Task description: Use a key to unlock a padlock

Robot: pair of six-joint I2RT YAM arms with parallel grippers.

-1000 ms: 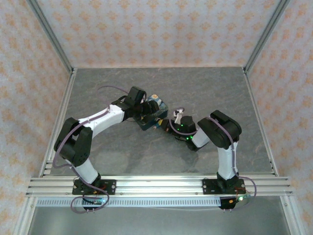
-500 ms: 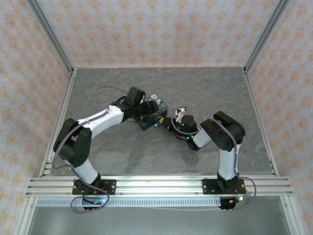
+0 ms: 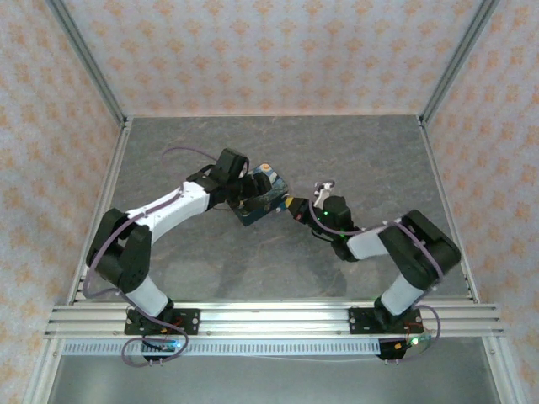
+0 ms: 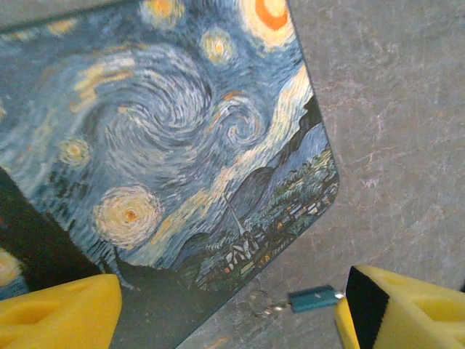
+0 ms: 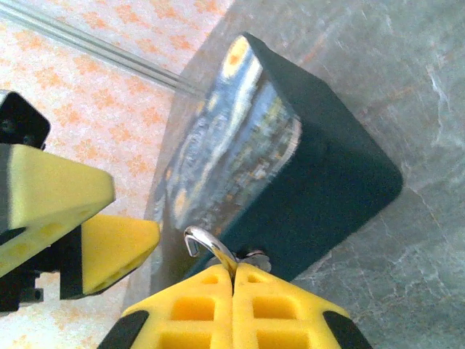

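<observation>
I can read no text, label, brand or number anywhere on my feeds. The blue rectangular tin [image 4: 182, 145] bears a swirling starry-night painting, and I make out no lettering on it.

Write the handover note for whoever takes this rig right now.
Left gripper: open above the tin, holding nothing.
Right gripper: shut on the small teal padlock; the silver hooked piece is its open shackle.
Padlock: held up at the right gripper's fingertips, beside the tin.
Done: padlock apparently open.
Left: carry the padlock away and set it down.
</observation>
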